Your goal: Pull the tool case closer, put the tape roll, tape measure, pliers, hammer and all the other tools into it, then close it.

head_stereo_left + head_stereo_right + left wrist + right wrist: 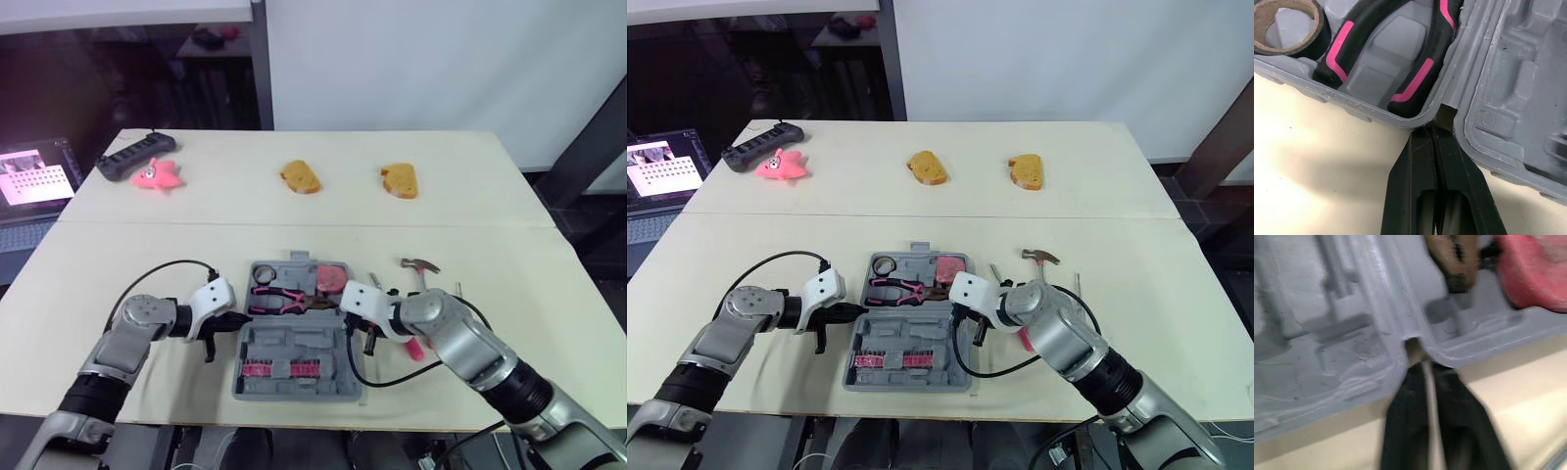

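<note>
Tool case (290, 340) sits open near the front of the desk (490, 245); hammer (421, 269) lies just right of it. Left end effector (1432, 132) and right end effector (1425, 364) are both clenched empty, tips at opposite hinge notches, probably to drag it squarely

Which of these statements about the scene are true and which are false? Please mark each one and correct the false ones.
1. The tool case lies open on the table. True.
2. The hammer is already inside the case. False: it lies on the table, to the right of the case.
3. The pliers lie in the case. True.
4. The tape roll is on the table outside the case. False: it sits in a corner of the case, beside the pliers' handles.
5. The left gripper is at the left edge of the case, at the notch between its two halves. True.
</note>
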Tool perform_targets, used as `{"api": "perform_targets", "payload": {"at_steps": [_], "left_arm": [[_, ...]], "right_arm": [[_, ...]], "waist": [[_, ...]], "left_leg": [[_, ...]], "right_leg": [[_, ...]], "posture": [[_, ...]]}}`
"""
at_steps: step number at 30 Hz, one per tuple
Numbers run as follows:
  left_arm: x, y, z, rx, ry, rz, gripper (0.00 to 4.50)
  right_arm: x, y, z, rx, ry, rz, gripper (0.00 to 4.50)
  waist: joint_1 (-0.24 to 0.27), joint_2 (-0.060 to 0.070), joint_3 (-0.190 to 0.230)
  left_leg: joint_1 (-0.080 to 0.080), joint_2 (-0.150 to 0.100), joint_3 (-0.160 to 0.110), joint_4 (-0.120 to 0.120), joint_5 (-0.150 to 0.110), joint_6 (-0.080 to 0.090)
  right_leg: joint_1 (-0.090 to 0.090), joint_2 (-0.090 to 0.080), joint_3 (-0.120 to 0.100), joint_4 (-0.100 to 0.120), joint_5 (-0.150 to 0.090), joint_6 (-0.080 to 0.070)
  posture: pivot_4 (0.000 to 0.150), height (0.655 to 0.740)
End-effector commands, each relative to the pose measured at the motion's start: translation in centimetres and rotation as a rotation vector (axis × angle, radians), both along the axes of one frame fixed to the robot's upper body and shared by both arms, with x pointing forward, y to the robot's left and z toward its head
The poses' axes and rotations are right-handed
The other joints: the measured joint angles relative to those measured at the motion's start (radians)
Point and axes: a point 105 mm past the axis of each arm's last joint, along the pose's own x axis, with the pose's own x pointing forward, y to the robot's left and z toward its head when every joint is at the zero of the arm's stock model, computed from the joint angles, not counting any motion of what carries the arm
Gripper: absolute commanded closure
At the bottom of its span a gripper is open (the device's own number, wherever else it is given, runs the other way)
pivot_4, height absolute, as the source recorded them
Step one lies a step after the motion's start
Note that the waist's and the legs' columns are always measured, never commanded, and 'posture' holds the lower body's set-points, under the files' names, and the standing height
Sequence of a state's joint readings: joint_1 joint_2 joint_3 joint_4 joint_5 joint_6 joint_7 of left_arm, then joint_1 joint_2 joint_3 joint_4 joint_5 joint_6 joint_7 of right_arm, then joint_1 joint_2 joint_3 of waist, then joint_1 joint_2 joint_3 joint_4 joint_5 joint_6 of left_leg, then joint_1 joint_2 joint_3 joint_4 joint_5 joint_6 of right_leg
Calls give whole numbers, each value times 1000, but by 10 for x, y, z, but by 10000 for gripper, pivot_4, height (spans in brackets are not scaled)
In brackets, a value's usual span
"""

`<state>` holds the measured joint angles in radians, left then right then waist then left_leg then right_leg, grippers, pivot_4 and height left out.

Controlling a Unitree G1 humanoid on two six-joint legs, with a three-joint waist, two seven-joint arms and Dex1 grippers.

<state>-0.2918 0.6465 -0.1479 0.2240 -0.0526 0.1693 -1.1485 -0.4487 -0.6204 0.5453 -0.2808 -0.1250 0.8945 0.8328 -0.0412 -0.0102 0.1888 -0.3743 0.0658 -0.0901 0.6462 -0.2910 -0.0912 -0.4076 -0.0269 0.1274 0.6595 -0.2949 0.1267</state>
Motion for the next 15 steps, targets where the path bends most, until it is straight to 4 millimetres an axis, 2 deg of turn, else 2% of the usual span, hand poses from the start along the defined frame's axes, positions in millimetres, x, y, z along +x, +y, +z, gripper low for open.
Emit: {"api": "perform_targets", "payload": {"at_steps": [1, 5, 8, 11, 15], "left_arm": [[-1, 5, 7, 0, -22, -11, 45000], [-8, 32, 16, 26, -34, 27, 45000], [-17, 54, 27, 37, -42, 53, 45000], [-27, 76, 39, 46, -48, 84, 36430], [-40, 99, 56, 24, -47, 130, 15746]], "right_arm": [[-4, 0, 11, 41, -23, 38, 22039], [-10, -18, 20, 65, -35, 45, 1295], [-16, -31, 31, 104, -56, 55, 521], [-12, -53, 41, 122, -108, 20, 0], [-13, -78, 63, 167, -175, 8, 0]], "waist": [[-1, 0, 0], [-7, 0, 1], [-12, -1, 2], [-11, -2, 3], [-6, -4, 5]], "left_leg": [[0, 0, 0, 0, 0, 0], [-1, 0, 0, -1, 0, 0], [-1, 0, 0, -3, 0, 1], [-1, 0, 0, -2, 0, 1], [-1, 0, 1, -1, 0, 1]], "right_leg": [[0, 0, 0, 0, 0, 0], [-2, 0, 0, 0, 0, 0], [-3, 0, 0, 0, 0, 0], [-3, 0, 0, 0, 0, 0], [-2, 0, 0, -1, -2, -3]], "posture": [[1500, 7400], [1500, 7400], [1500, 7400], [1500, 7400], [1500, 7400]]}}
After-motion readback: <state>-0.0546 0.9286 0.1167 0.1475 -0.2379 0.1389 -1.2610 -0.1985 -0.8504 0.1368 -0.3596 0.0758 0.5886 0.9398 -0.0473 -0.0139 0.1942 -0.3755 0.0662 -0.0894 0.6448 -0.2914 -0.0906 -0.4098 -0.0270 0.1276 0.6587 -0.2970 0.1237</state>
